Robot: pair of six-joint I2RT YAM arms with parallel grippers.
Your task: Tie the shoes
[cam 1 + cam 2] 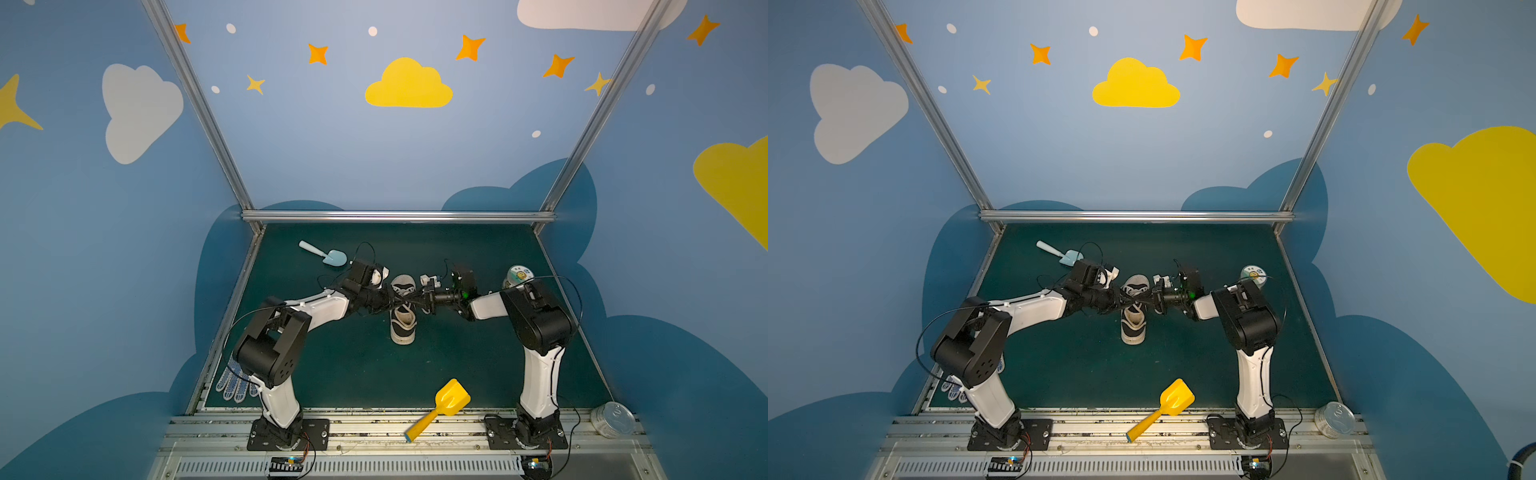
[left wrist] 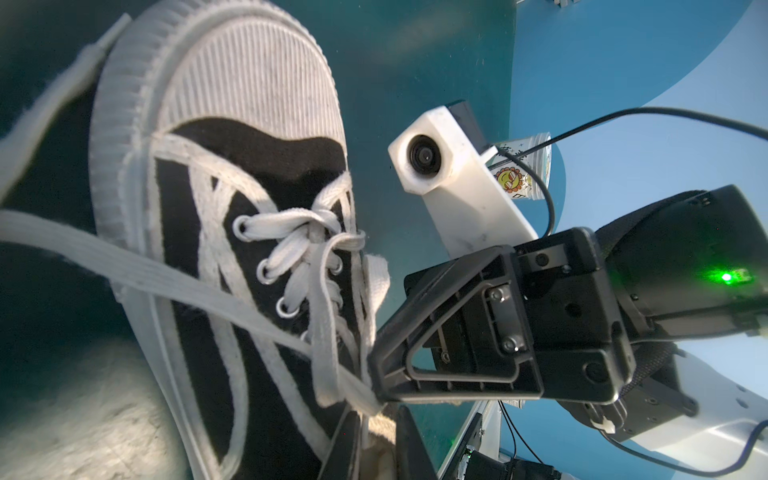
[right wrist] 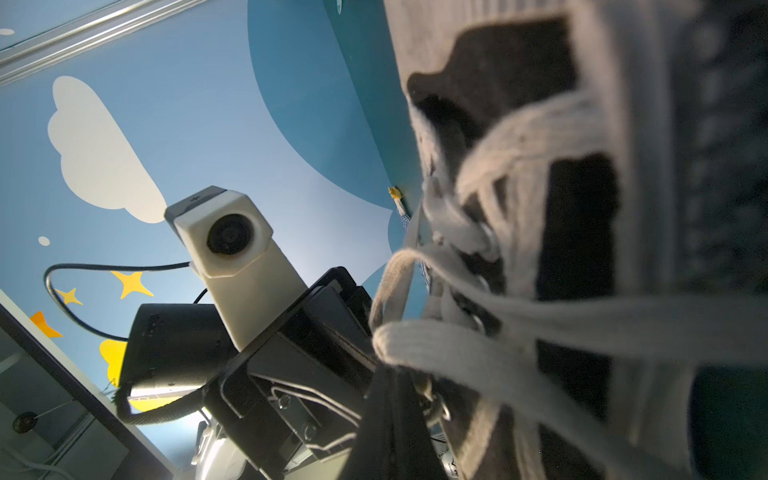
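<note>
Watching the right gripper (image 2: 376, 388) first, I read it as clenched. Its black tips are pinched onto one of the cream laces (image 2: 166, 289), which runs taut from that pinch across the side of the sneaker (image 2: 257, 174) to the left edge of the left wrist picture. The left gripper (image 2: 372, 419) shows there only as two dark fingers (image 2: 340, 444) at the bottom of the frame. They stand close together with a strand of lace between them, and I cannot tell whether they clamp it or merely bracket it. In both top views the two grippers meet nose to nose over the lacing, a little below the middle of the frame.

The sneaker sits on its sole near the middle of the green worktop (image 1: 353, 365), toe cap toward the top of the frame and heel toward the bottom.

My count from a top view:
- One sneaker.
- Two toy shovels: a pale blue shovel (image 1: 328, 254) at the upper left of the worktop, and a yellow shovel (image 1: 446, 403) at its lower edge with the handle lying over the rail (image 1: 374, 419).
- One dotted work glove (image 1: 235, 384) at lower left, partly under the left arm (image 1: 316, 305).
- Two round containers: a labelled container (image 1: 517, 275) behind the right arm (image 1: 540, 374), and a silvery tin (image 1: 613, 419) at lower right on the rail.
</note>
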